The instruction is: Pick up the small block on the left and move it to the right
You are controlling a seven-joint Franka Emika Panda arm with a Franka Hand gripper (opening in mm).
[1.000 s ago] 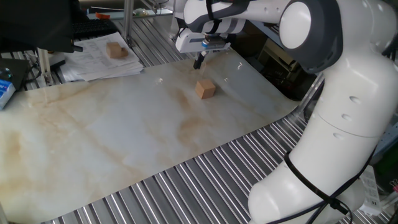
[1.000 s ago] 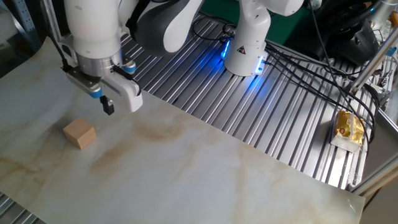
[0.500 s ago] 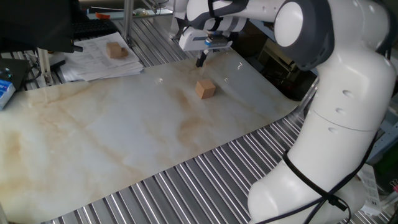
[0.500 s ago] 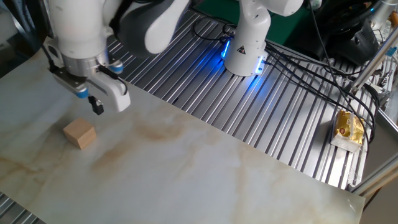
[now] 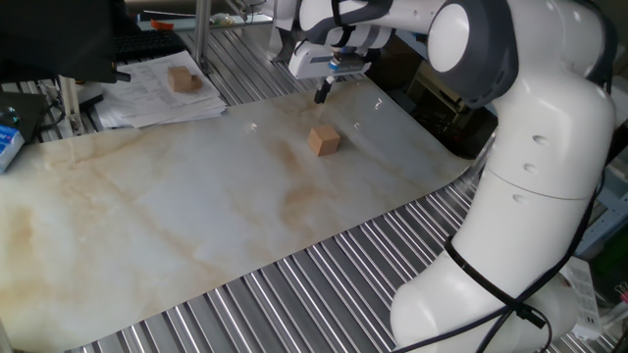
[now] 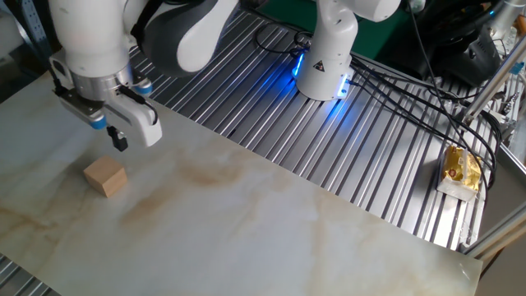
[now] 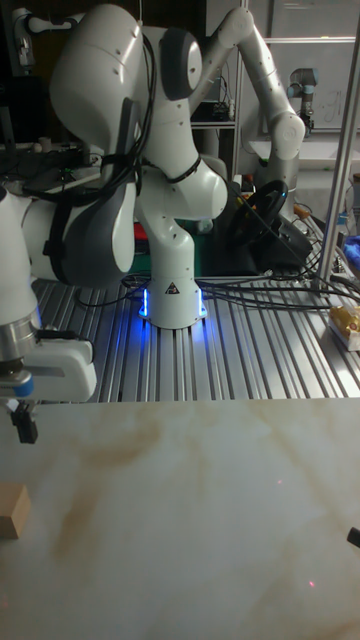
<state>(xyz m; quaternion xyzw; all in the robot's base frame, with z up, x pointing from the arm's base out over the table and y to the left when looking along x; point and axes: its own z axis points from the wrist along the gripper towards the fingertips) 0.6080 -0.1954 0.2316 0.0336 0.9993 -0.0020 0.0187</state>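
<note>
Jaws: shut; gripper [image 6: 117, 140] hangs empty above and behind block [image 6: 105, 178], apart, likely lining up grasp

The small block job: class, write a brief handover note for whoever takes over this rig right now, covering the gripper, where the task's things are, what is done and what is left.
Gripper: above the marbled sheet, holding nothing, hanging near the small block but apart from it. Its fingers are shut.
Small block: resting flat on the sheet, untouched.
Second block: on the papers off the sheet; not part of the job.
Done: nothing; no grasp yet.
Left: centre over the small block, descend, close on it, lift, carry it right, set it down.
</note>
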